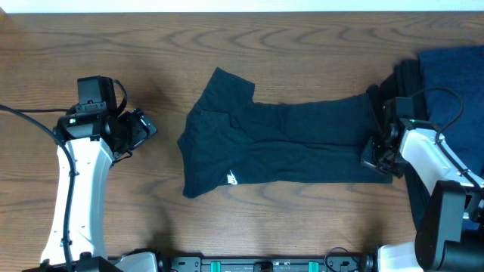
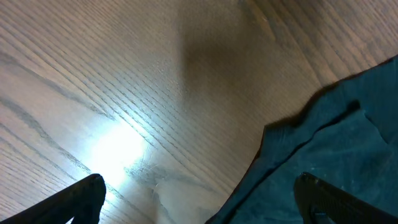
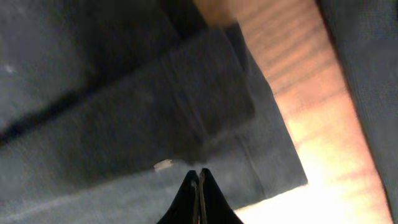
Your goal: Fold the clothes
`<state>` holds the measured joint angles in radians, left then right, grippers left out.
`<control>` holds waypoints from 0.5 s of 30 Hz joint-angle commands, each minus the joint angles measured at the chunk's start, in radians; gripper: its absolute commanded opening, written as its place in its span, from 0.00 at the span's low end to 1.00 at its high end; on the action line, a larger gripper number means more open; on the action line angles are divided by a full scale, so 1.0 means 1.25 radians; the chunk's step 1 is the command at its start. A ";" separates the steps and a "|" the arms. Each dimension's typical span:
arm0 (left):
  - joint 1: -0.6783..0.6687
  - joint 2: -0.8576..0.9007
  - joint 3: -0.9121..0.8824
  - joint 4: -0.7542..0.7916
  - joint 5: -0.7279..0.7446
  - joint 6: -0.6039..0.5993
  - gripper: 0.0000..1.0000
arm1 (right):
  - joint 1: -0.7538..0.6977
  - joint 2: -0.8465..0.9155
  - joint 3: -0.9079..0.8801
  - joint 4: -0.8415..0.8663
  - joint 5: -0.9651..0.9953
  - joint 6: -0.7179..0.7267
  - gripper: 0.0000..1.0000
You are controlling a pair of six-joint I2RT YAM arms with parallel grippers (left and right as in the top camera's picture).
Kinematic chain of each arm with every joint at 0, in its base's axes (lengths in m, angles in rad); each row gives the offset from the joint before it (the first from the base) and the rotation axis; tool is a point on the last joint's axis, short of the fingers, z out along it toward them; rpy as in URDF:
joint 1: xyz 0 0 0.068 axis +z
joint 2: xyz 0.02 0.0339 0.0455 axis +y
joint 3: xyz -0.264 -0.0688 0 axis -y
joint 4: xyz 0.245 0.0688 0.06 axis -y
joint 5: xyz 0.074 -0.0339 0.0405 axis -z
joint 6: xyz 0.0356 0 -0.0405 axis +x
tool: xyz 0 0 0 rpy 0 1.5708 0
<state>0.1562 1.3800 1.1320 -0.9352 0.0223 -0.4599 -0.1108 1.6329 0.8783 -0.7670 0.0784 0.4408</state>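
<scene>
- Nearest the lens in the right wrist view, the right gripper (image 3: 199, 179) has its two dark fingers pressed tip to tip. It is clenched against the T-shirt (image 3: 124, 124). Whether any cloth is pinched between the fingers cannot be told.
- Only this view shows the shirt's stitched hem, a band of fabric folded over itself, and a small pale tag (image 3: 163, 165) just beside the fingertips.
- The left wrist view alone shows the left gripper (image 2: 202, 186) released. Its black fingers (image 2: 81, 199) are spread wide and hold nothing, with the shirt's edge reaching in at lower right.
- Only the overhead view takes in the whole shirt. It lies mid-table, stretched left to right, with a sleeve jutting up-left and a small white logo (image 1: 232, 178) near its lower left corner. Its right end meets the right gripper.
- The fabric is soft, matte, near-black and lightly wrinkled.
- A navy garment (image 1: 454, 75) lies bunched at the far right, with black cloth against it.
- The table (image 1: 302, 45) is brown wood grain, with glare in both wrist views.
</scene>
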 commanded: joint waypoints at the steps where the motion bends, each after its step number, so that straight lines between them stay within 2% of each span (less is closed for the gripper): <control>1: 0.002 -0.001 0.004 -0.002 -0.007 -0.001 0.98 | -0.005 -0.009 -0.021 0.034 0.000 0.008 0.01; 15: 0.002 -0.001 0.004 -0.002 -0.007 -0.001 0.98 | -0.005 -0.009 -0.023 0.271 0.000 0.008 0.01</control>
<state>0.1562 1.3800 1.1320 -0.9348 0.0223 -0.4599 -0.1108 1.6329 0.8536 -0.4511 0.0780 0.4408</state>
